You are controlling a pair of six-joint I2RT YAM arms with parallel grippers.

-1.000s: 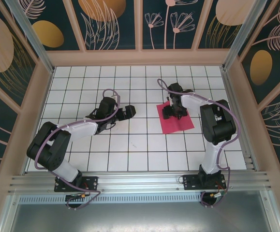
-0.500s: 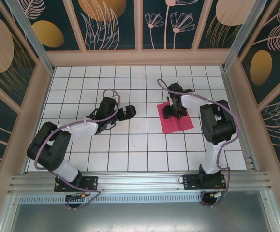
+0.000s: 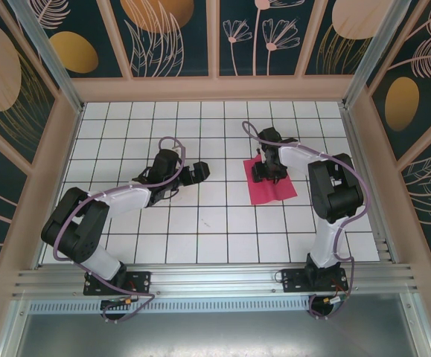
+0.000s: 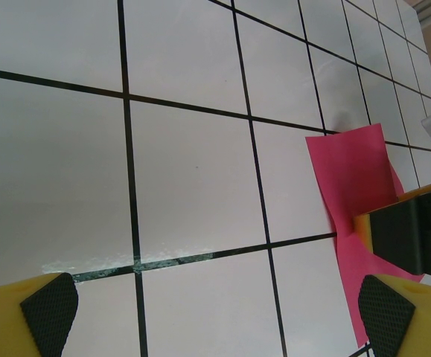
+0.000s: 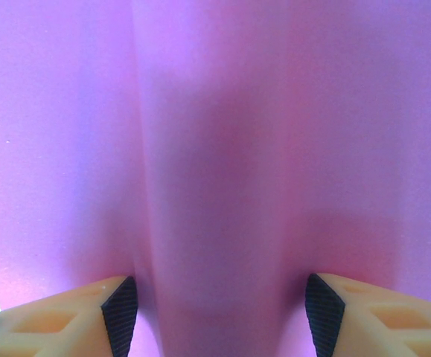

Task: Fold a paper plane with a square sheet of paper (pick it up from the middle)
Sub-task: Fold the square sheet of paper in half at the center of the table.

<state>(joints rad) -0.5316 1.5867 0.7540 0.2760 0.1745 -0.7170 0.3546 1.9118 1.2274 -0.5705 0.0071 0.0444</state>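
Right of centre on the white tiled table (image 3: 200,223), the square sheet of paper (image 3: 276,193) lies flat, and my right gripper (image 3: 267,172) stands down on its middle. Through the right wrist camera, my right gripper (image 5: 219,309) has its two fingers partway apart, both black pads (image 5: 120,312) pressed onto the magenta sheet (image 5: 215,149). A soft ridge of paper humps up in the gap between them. The ridge is not pinched flat yet, so I would not call it held.

My left gripper (image 3: 198,172) hangs over bare tiles well to the left of the sheet. Its fingers are spread as wide as they go, with nothing between the pads (image 4: 48,312). From that wrist I can see the near corner of the pink paper (image 4: 353,171) and my other hand's finger (image 4: 409,238) planted on it.

By my judgement this paper is thin, very light and limp. It will buckle rather than lift as a board, and it may slide on the smooth tiles if I drag it. The raised ridge in the middle looks like the right place to take hold. A gentle pinch should do; a hard squeeze would likely leave a stray crease across the sheet.
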